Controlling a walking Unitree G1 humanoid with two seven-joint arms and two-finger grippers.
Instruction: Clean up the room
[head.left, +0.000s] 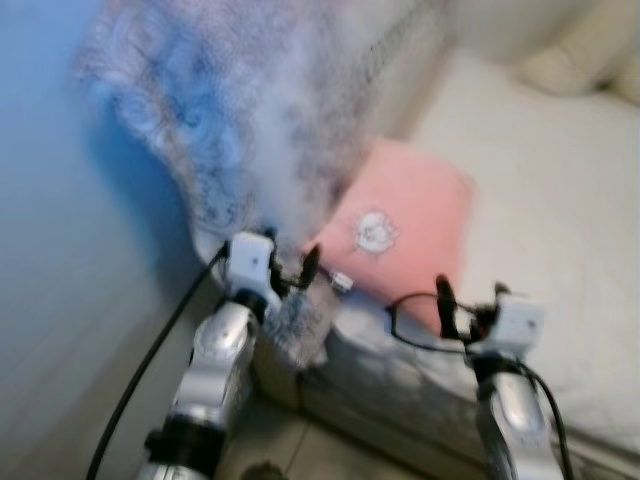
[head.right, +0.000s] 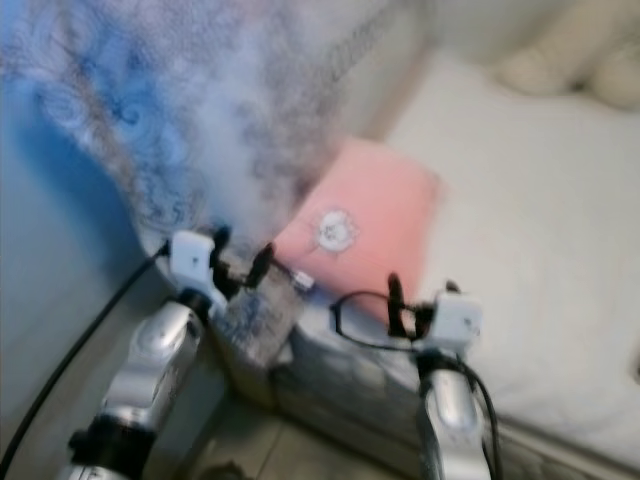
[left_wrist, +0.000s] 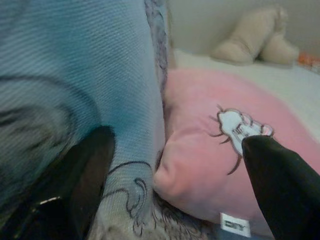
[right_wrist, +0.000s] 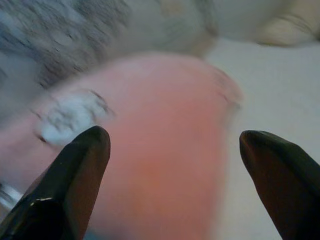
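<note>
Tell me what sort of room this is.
Most likely a bedroom: a white mattress carries a pink cushion with a small white embroidered animal, a blue-grey paisley blanket is bunched beside it, and a beige plush toy sits at the far end.

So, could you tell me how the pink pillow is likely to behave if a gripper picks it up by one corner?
The pink pillow looks plump and soft, so it would probably sag and squash. It is likely light for its size. Its fabric looks matte, so probably not slippery.

Both my silver arms reach forward and up. My left hand (head.left: 290, 268) has its two black fingers spread wide. My right hand (head.left: 462, 305) is level with it, fingers also parted.
</note>
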